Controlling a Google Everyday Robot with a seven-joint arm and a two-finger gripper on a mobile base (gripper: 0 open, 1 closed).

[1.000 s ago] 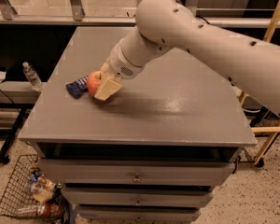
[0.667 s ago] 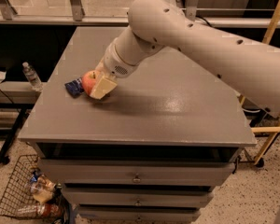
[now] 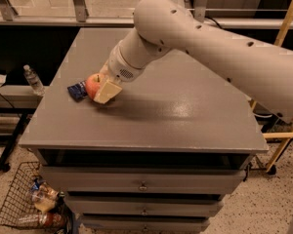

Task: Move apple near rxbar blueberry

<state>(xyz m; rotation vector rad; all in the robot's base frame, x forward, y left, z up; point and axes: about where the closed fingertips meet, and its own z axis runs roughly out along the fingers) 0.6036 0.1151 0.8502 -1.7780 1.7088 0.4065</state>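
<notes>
The red-orange apple (image 3: pixel 93 85) sits at the left side of the grey table top (image 3: pixel 185 111), between the cream fingers of my gripper (image 3: pixel 99 88). One finger (image 3: pixel 107 91) shows in front of the apple; the other is hidden behind it. The dark blue rxbar blueberry (image 3: pixel 77 89) lies flat on the table just left of the apple, touching it or nearly so. My white arm reaches in from the upper right.
A clear plastic water bottle (image 3: pixel 33 79) stands on a lower shelf left of the table. A wire basket (image 3: pixel 31 204) with packaged items sits on the floor at lower left. Drawers (image 3: pixel 141 184) run below the table top. A wooden frame (image 3: pixel 283 130) stands at right.
My gripper has moved slightly to the left and is opening; the apple sits right beside the blue bar.
</notes>
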